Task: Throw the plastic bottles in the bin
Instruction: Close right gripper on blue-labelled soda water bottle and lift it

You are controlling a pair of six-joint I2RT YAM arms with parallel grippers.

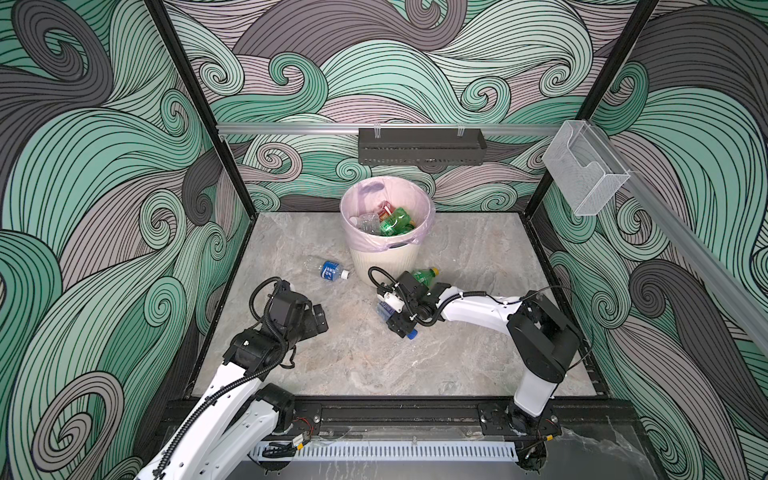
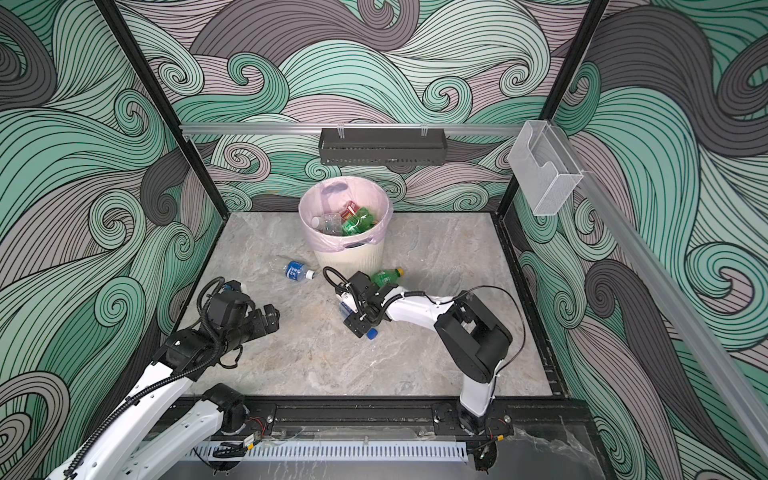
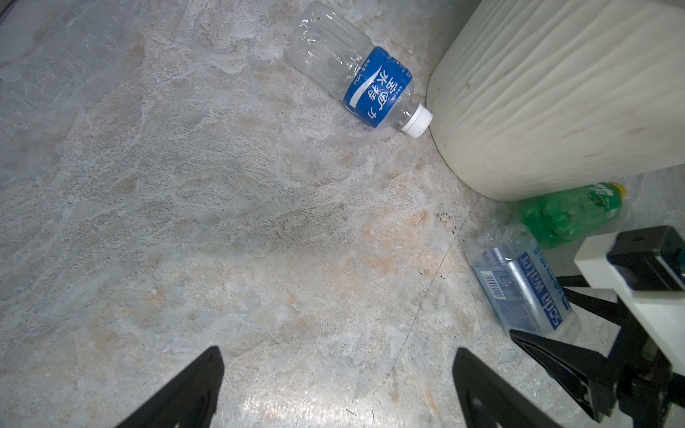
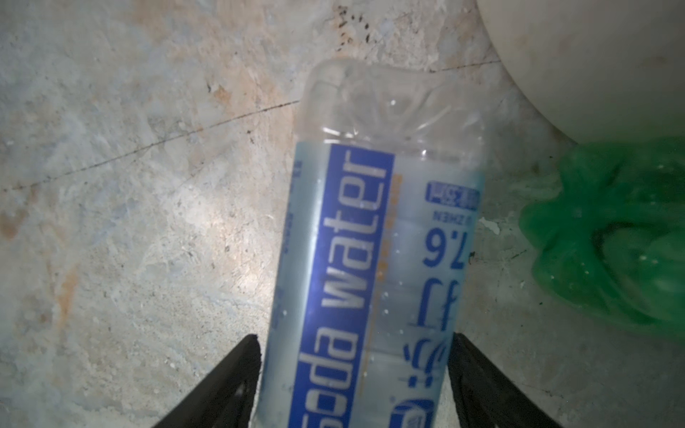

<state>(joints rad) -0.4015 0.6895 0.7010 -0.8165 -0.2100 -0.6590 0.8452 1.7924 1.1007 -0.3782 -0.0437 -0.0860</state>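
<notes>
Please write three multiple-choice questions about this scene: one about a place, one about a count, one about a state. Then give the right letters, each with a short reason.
1. Where does the green bottle that is outside the bin lie?
A. On the table, beside the bin's base
B. Inside the bin
C. Upright at the table's near edge

2. How many bottles lie outside the bin?
A. One
B. Three
C. Six

3. What is the state of the left gripper?
A. Shut on a bottle
B. Open and empty
C. Shut on nothing

Answers:
1 A: in both top views it lies on its side next to the bin's foot.
2 B: the green bottle, the blue-labelled bottle and the soda water bottle, which the right gripper clamps.
3 B: the left wrist view shows its jaws wide apart over bare table.
</notes>
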